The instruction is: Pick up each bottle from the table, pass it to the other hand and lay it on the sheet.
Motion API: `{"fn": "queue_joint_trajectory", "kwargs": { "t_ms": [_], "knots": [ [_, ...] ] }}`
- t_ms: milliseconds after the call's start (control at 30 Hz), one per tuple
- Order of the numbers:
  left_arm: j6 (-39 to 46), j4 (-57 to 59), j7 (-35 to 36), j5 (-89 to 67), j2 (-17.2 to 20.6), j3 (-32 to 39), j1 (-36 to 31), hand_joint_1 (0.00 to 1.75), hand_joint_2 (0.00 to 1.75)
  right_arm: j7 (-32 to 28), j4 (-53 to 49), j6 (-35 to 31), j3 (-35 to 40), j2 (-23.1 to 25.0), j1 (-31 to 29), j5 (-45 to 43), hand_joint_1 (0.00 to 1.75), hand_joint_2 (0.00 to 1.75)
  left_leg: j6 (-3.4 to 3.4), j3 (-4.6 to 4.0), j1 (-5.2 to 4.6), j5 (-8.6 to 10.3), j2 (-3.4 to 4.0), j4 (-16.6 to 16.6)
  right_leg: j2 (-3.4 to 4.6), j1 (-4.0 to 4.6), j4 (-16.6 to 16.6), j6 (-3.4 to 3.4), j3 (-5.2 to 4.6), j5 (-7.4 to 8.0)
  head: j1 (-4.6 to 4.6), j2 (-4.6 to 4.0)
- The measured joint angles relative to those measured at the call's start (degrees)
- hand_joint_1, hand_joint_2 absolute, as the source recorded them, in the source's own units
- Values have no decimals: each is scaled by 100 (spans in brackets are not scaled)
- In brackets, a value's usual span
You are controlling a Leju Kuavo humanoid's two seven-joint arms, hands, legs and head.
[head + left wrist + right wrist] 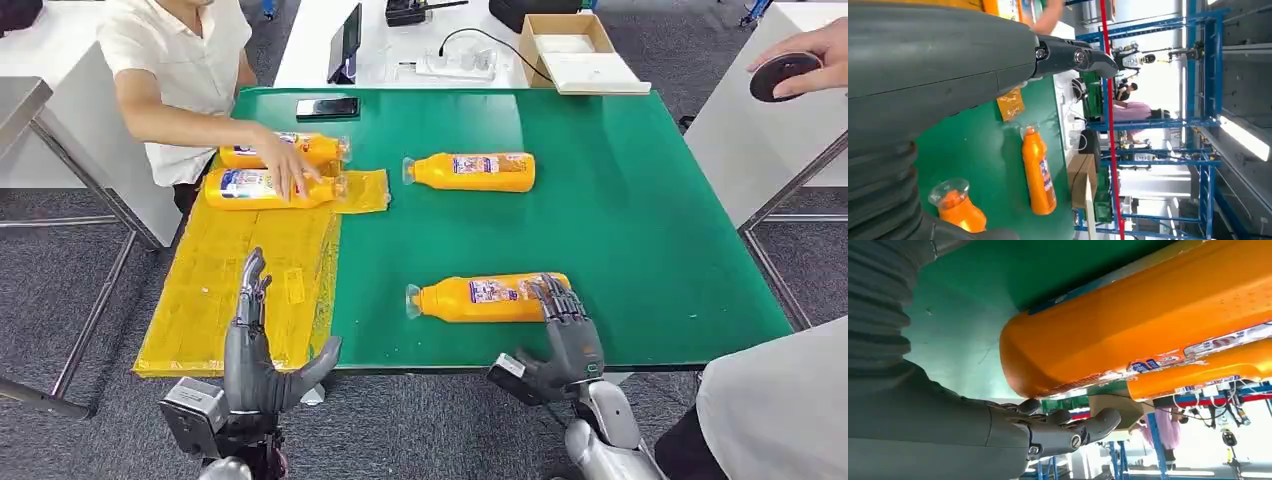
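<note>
Nearest the front edge of the green table, an orange bottle lies on its side, cap to the left. My right hand is at its base end with the fingers stretched out beside the bottle, not wrapped round it. A second orange bottle lies mid-table. Two more bottles lie on the far end of the yellow sheet, under a person's hand. My left hand is open above the sheet's front edge, holding nothing.
A person in white sits at the table's far left. Another person's hand holds a dark round object at the right, and someone in grey stands by the front right corner. A phone and a cardboard box lie at the back.
</note>
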Motion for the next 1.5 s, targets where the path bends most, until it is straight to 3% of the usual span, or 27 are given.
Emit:
{"fn": "queue_joint_trajectory", "kwargs": {
  "t_ms": [633, 933, 967, 1067, 1167, 1400, 1500],
  "knots": [
    [13, 536, 77, 241, -4, -179, -568, 0, 175, 534, 1598, -396, 409, 72, -1311, 1419, 0, 175, 6, 31, -5, 5, 11, 0, 2, -2, 0, 3, 27, 4, 2, 2],
    [-22, 697, 109, 343, -31, -181, -662, 0, 175, 870, 2046, 330, 538, 155, -1670, 1441, 0, 175, 6, 69, -6, 2, 25, 0, 6, -1, -3, 1, 58, 4, 2, 2],
    [-22, 704, 109, 343, -31, -181, -667, 0, 175, 881, 2081, 382, 542, 162, -1695, 1437, 159, 175, 6, 72, -6, 1, 25, 0, 6, -1, -3, 1, 62, 4, 2, 2],
    [-28, 748, 129, 389, -31, -181, -695, 0, 175, 962, 2175, 1033, 546, 175, -1790, 1360, 175, 175, 4, 86, -6, -4, 41, 0, 28, -1, -6, -5, 67, 8, 2, 2],
    [-63, 807, 171, 444, -35, -181, -766, 0, 175, 1108, 2280, 1765, 553, 177, -1924, 1292, 175, 175, 6, 123, -5, -12, 50, -2, 39, 1, -14, -9, 45, 6, 2, 0],
    [-111, 955, 184, 448, -92, -179, -903, 0, 175, 1517, 2453, 2549, 586, 162, -2195, 1150, 175, 175, 22, 209, -5, -31, 37, -3, 36, 2, -28, 3, 135, -27, 0, 2],
    [-118, 990, 188, 459, -116, -177, -929, 0, 175, 1261, 2477, 2667, 540, 133, -2221, 782, 175, 175, 34, 239, -4, -42, 19, -3, 25, 2, -38, 18, 182, -40, 2, 2]
  ]
}}
